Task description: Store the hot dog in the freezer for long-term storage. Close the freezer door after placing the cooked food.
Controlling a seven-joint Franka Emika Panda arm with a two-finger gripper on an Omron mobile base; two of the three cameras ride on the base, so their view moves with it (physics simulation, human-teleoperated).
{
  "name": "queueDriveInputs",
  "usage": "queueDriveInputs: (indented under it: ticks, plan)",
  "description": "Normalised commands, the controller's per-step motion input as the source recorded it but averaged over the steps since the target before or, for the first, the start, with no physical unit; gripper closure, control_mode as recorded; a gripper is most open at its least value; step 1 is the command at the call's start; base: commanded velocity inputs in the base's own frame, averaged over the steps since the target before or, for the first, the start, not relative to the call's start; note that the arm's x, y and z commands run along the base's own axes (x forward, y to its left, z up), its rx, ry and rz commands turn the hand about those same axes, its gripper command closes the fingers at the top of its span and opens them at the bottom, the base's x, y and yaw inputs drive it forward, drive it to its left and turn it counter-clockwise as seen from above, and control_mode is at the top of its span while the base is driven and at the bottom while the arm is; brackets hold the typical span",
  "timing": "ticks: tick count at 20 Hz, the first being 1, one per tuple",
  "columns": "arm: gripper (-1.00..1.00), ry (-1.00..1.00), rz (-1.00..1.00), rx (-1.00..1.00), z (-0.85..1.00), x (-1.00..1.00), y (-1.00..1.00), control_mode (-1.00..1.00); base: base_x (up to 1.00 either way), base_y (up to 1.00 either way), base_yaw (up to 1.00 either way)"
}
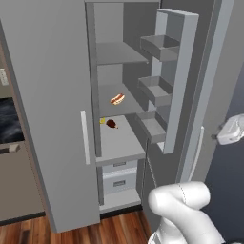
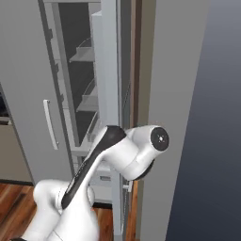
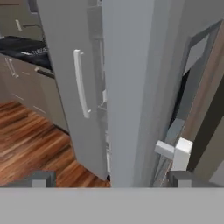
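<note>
Hot dog (image 1: pixel 117 99) mid-shelf, freezer door (image 1: pixel 177 81) ajar

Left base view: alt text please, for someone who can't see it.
The freezer stands open with the hot dog lying on a middle shelf, above a dark red-brown food lump on the shelf below. The freezer door is swung wide to the right, its inner bins empty, and the white arm rises at lower right.
</note>
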Motion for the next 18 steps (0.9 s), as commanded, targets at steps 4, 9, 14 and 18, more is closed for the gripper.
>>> queueDriveInputs:
  ticks: [4,9,14,18]
  plan:
    - [-1.0,-0.36,0.22,0.19,-0.02,0.63,-0.07,-1.0,0.0,0.0,0.0]
    - [-1.0,-0.07,0.07,0.06,0.0,0.25,-0.09,-1.0,0.0,0.0,0.0]
    - [-1.0,0.0,-0.01,0.0,0.0,0.43,-0.01,-1.0,0.0,0.0,0.0]
    - [-1.0,0.0,0.0,0.0,0.0,0.29,0.07,-1.0,0.0,0.0,0.0]
